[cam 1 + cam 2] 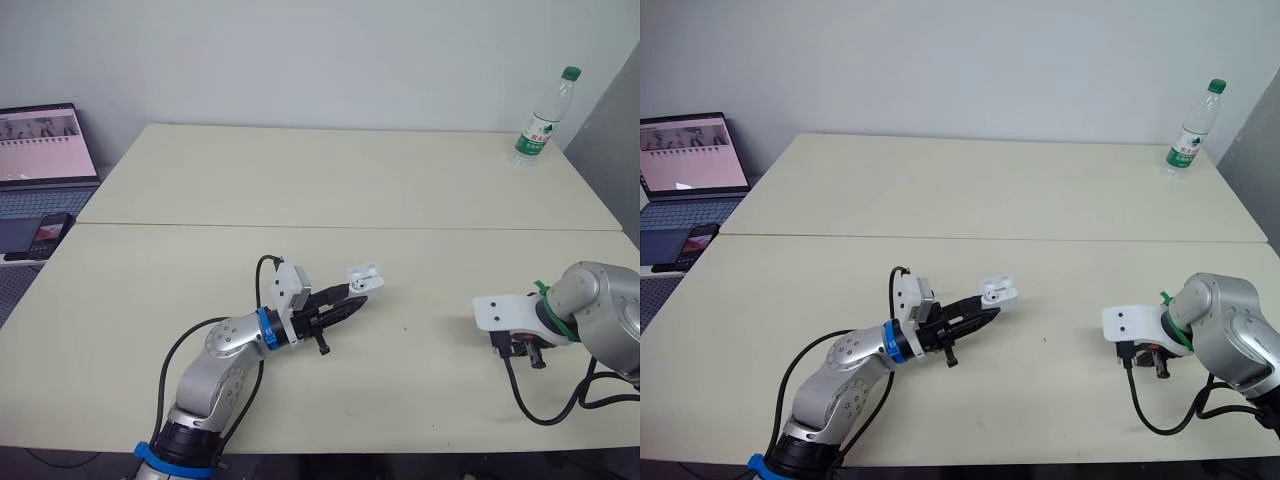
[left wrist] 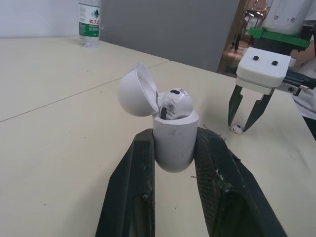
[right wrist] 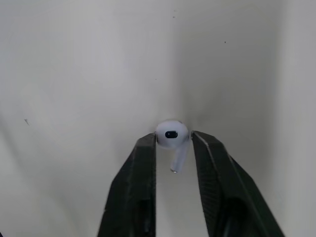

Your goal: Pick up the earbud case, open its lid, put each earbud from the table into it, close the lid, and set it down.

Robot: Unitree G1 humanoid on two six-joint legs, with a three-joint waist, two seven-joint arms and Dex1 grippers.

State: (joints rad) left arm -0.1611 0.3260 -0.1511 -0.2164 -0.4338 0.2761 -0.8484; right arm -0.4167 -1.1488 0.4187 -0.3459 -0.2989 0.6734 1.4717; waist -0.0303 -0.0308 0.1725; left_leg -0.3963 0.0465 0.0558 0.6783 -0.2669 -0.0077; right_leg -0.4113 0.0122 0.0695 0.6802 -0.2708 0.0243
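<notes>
Pale table (image 1: pixel 400 180); midway along its near edge, clamps the earbud case (image 2: pixel 174 140) in the left gripper (image 1: pixel 350 300), lid (image 2: pixel 136 91) swung open and one earbud (image 2: pixel 175 103) already seated, while opening the right gripper around the second earbud's head, low at the table toward the right edge. Seems midway through loading, so calls next for lifting that bud, carrying it across and lowering it stem-first beside the first without nudging the lid. Farther off, leaves alone a water bottle (image 1: pixel 543 118) at the far right corner and a laptop (image 1: pixel 45 160) beyond the left edge.
</notes>
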